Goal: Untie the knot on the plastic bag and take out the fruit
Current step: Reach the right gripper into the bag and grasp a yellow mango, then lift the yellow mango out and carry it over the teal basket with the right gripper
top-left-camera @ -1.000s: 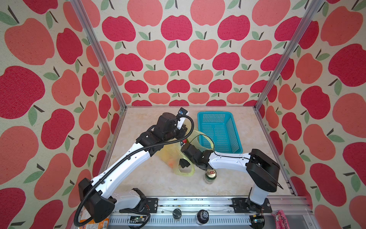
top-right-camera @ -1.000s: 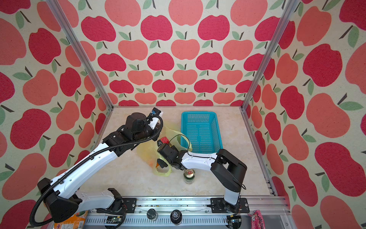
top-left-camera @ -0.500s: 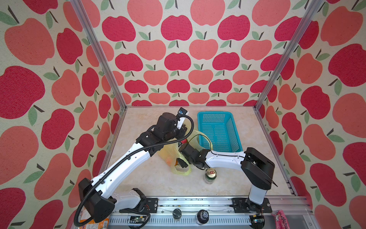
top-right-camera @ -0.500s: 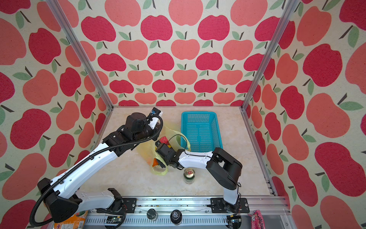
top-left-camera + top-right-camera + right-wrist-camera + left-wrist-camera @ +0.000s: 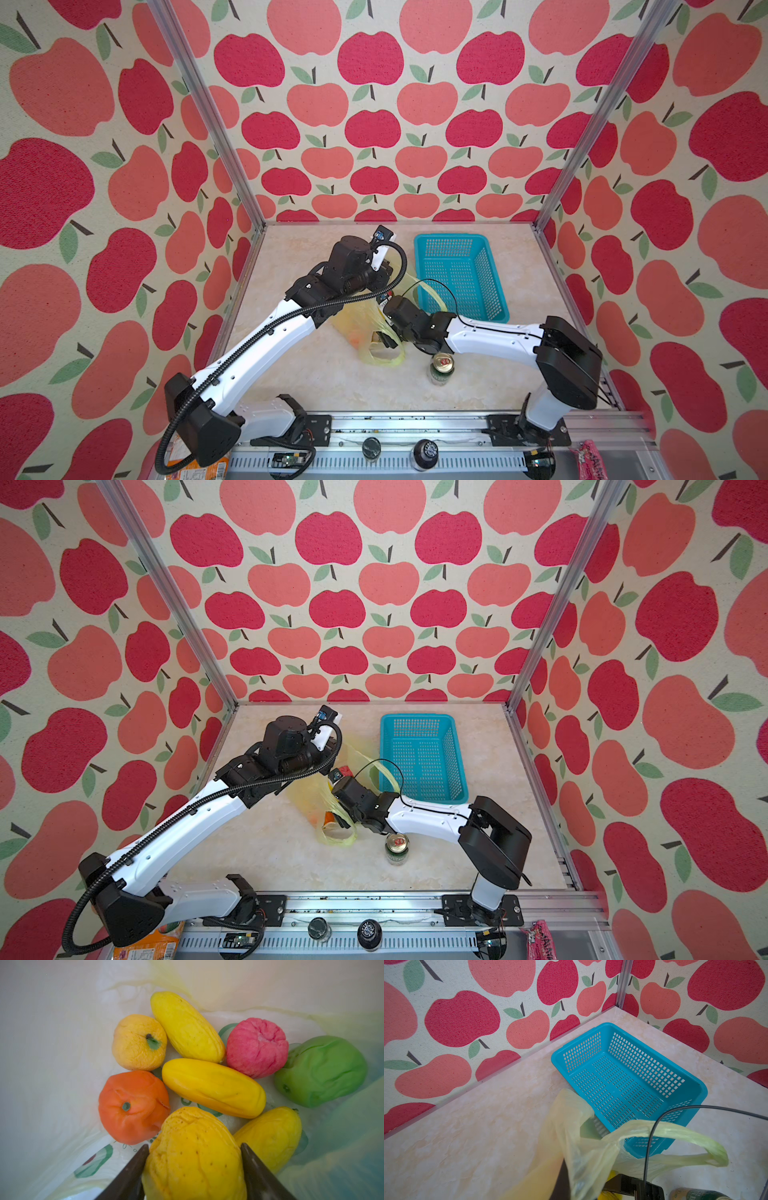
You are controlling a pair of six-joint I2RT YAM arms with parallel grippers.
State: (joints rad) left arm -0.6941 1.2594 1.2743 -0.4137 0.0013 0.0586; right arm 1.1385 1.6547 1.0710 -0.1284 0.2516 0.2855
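While the left hand (image 5: 562, 1178) is pinched together on the film of the thin translucent pale-yellow plastic bag (image 5: 353, 322), holding its mouth up off the pale marbled worktop (image 5: 316, 386), the right hand (image 5: 194, 1144) sits deep inside that bag. Its two dark fingers (image 5: 133, 1169) stand against the two flanks of a wrinkled yellow-orange fruit (image 5: 193, 1169) at the lower middle of the right wrist frame, closed on it as far as that view shows. This fruit lies nearest the hand, its long axis running up the frame along the hand's own reach, so the fingers cross its short width. It rests among the other pieces on the bag's floor: a round orange fruit (image 5: 133, 1107) to its left, a long yellow fruit (image 5: 214, 1086) lying crosswise above it, and another yellow piece (image 5: 270, 1136) to its right. No knot shows, and a yellow-green loop handle (image 5: 685, 1134) hangs loose. In both top views the bag lies at the middle of the frame, with the turquoise perforated plastic basket (image 5: 492, 278) just beside it to the upper right, on the right arm's side. A green drink can (image 5: 441, 368) stands near the right wrist. Pulling straight back along the fruit's length looks like the cleanest way out, though the loose film may snag.
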